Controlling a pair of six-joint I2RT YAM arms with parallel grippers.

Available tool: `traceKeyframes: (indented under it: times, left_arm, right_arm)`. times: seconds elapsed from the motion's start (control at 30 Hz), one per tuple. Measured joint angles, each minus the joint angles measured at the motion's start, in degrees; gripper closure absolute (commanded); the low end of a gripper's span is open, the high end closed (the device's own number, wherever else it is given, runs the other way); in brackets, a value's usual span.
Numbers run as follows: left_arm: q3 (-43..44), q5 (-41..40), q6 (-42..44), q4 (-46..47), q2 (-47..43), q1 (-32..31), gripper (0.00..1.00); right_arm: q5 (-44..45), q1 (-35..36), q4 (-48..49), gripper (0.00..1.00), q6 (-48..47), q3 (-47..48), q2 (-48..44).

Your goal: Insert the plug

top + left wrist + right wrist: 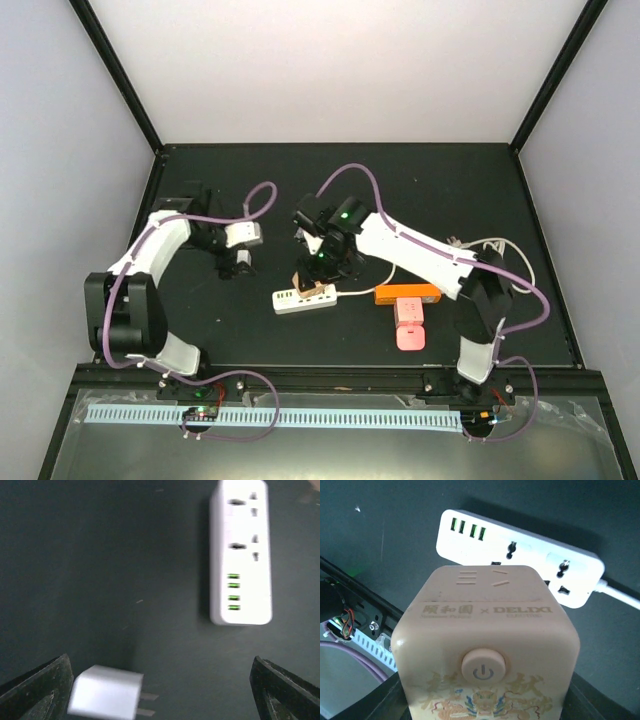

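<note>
A small white plug lies on the black table, its two prongs pointing right toward a white power strip. My left gripper is open and straddles the plug, which sits by the left finger. In the top view the left gripper is left of the strip. My right gripper is shut on a beige cube socket adapter and holds it over the strip. I cannot tell whether the cube touches the strip.
The strip's white cable runs right toward an orange power strip and a pink block. Purple arm cables loop over the table. The front table rail shows in the right wrist view.
</note>
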Motion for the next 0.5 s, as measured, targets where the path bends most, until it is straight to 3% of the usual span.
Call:
traceKeyframes:
  times: [0.27,0.5]
  left_arm:
    - [1.2,-1.55,-13.57,8.9,-1.38,13.07,0.01]
    - [1.2,-3.34,-15.91,12.9,-1.31,15.58,0.01]
  right_arm:
    - [-1.01,2.12,-8.28,0.99,2.27,9.88,9.66]
    - [-0.92,2.69,-11.67,0.99,4.15,14.27,15.04]
